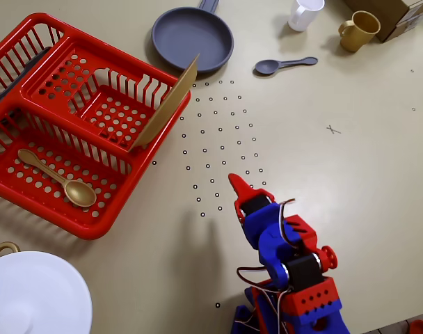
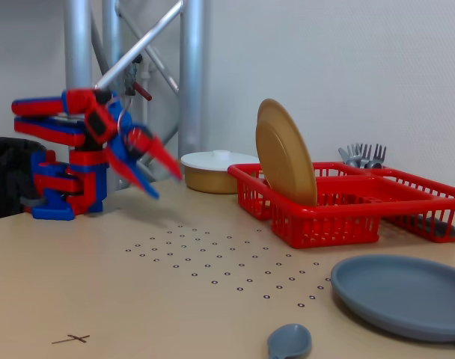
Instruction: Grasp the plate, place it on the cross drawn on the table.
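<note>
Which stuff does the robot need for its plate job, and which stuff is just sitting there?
Needed:
gold plate standing in the red rack
cross on the table
tool

Just lying about:
grey plate
grey spoon
gold spoon
white mug
gold mug
lidded pot

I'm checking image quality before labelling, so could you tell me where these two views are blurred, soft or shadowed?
In the fixed view the gripper is smeared by motion blur, and the grey spoon at the bottom edge looks soft, while the gold plate is sharp. In the overhead view focus is even, lighting is diffuse, and the arm casts only a faint shadow towards the red rack.
</note>
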